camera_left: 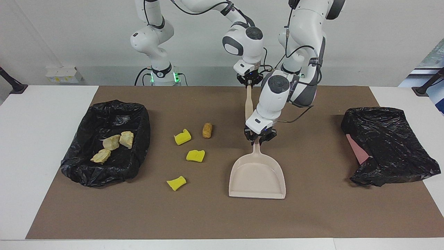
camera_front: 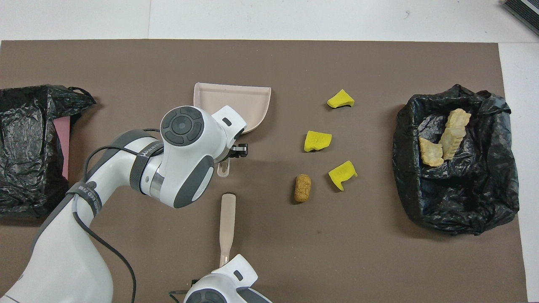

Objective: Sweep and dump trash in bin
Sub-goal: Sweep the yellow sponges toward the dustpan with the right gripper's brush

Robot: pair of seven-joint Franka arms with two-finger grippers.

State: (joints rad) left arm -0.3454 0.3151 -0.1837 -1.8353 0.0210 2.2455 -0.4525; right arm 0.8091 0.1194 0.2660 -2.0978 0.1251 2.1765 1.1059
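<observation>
Gripping the dustpan (camera_left: 257,177) handle, left gripper (camera_left: 259,138) jaws narrow around it. Right gripper (camera_left: 249,82) holds the brush (camera_left: 248,102) handle end. 3 yellow chunks (camera_left: 195,155) and brown nugget (camera_left: 207,130) on mat beside dustpan; 3 tan pieces (camera_left: 111,142) inside bin (camera_left: 138,121).

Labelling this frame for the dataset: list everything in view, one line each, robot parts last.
yellow chunks: 3, bright yellow, loose on the mat between the lined bin and the dustpan.
brown nugget: 1, brown, on the mat, nearer to the robots than the yellow chunks.
tan pieces: 3, pale tan, inside the lined bin.
lined bin: 1, black liner, right arm's end.
dustpan: 1, beige, flat on the mat, handle toward the robots.
brush: 1, beige handle.
black bag: 1, crumpled over something pink, left arm's end.
mat: 1, brown, on a white table.
left gripper: at the dustpan's handle.
right gripper: at the brush handle's end.
</observation>
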